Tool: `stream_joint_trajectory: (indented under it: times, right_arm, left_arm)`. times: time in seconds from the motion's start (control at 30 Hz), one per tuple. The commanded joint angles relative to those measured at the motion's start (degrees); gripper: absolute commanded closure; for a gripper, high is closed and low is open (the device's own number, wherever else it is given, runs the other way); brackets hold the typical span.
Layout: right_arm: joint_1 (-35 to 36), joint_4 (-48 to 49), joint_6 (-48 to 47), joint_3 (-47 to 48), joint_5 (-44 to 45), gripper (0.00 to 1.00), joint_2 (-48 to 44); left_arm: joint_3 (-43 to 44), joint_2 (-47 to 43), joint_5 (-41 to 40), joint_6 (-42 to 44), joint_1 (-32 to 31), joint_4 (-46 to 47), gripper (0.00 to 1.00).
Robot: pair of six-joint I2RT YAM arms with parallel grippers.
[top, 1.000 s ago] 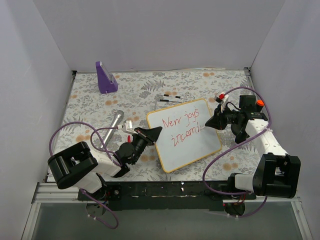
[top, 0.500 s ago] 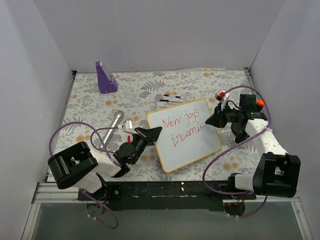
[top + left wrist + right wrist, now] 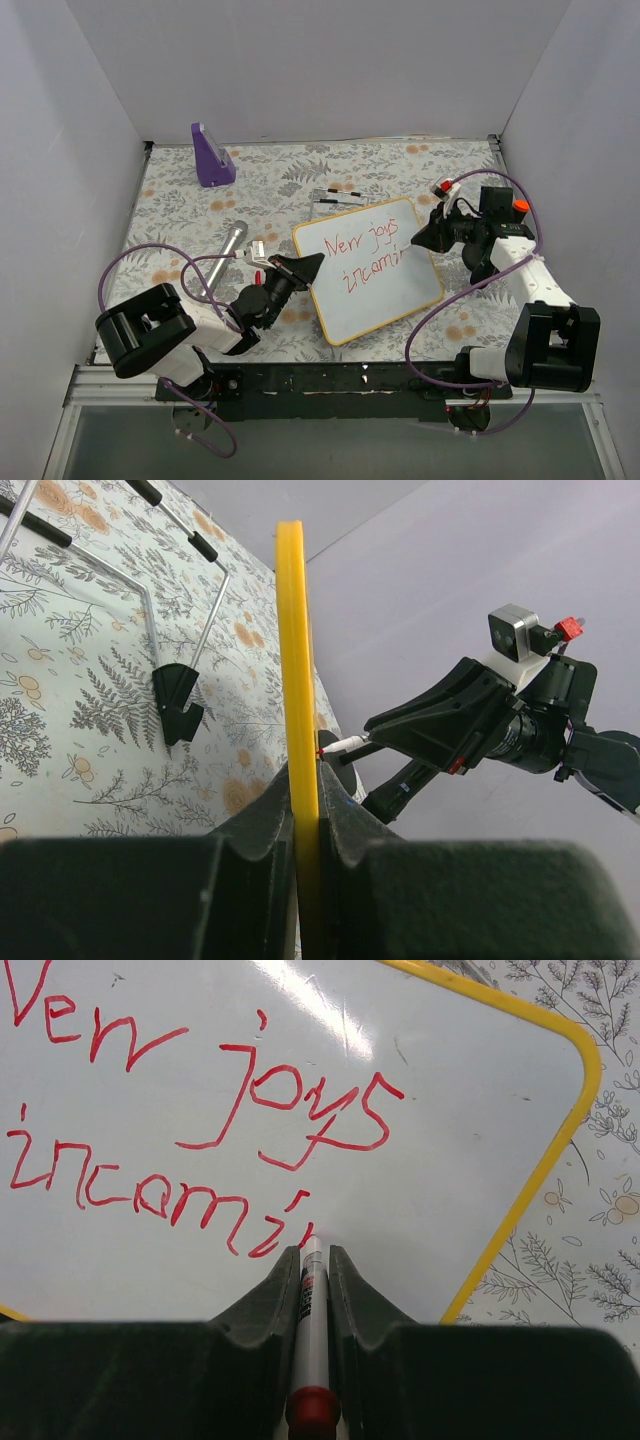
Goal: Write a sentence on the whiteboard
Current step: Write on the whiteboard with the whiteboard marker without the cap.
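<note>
The right gripper (image 3: 313, 1256) is clamped shut on a red marker (image 3: 312, 1305), held lengthwise between its fingers with the tip touching the whiteboard (image 3: 388, 298) just after the last red stroke. The left gripper (image 3: 306, 798) is closed on the yellow frame of the board's left edge; its wrist view shows the frame edge-on, pinched between the two black fingers. The whiteboard lies right of the middle of the floral desk (image 3: 270, 190), turned at an angle, between the two arms. The sentence (image 3: 200, 1130) runs in two red lines, the upper reading roughly "New joys", the lower "incomi" with a short stroke begun after it. Beyond the board's far edge lies a thin wire stand (image 3: 335, 193); a silver cylinder (image 3: 232, 240) rests left of the board, and a purple wedge (image 3: 212, 155) stands at the far left corner.
</note>
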Motion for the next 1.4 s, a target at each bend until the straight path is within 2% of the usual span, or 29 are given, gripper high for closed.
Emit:
stream_joint_trajectory:
  times: [0.0,0.33,0.93,1.1,1.37]
  right_arm:
    - [0.22,3.61,1.23,2.12,1.26,0.99,0.47]
    - [-1.01,3.88,0.97,1.77,2.06,0.99,0.03]
    - [-1.10,-8.16,-8.43,1.77,0.73,0.99,-0.32]
    - [-1.71,-8.34,-8.09,2.38,3.02,0.99,-1.46]
    - [-4.61,-7.55,-5.98,5.20,-1.46,0.99,-2.69]
  left_arm:
    - [-0.62,-1.11,2.20,4.06,-0.26,15.20,1.00]
    - [-0.80,-1.46,2.12,4.15,-0.26,15.20,1.00]
    - [-1.06,-1.38,1.85,4.15,-0.26,15.38,1.00]
    - [-0.98,-0.94,1.85,4.23,-0.26,15.55,1.00]
    - [-0.71,-1.11,2.03,4.32,-0.26,15.29,1.00]
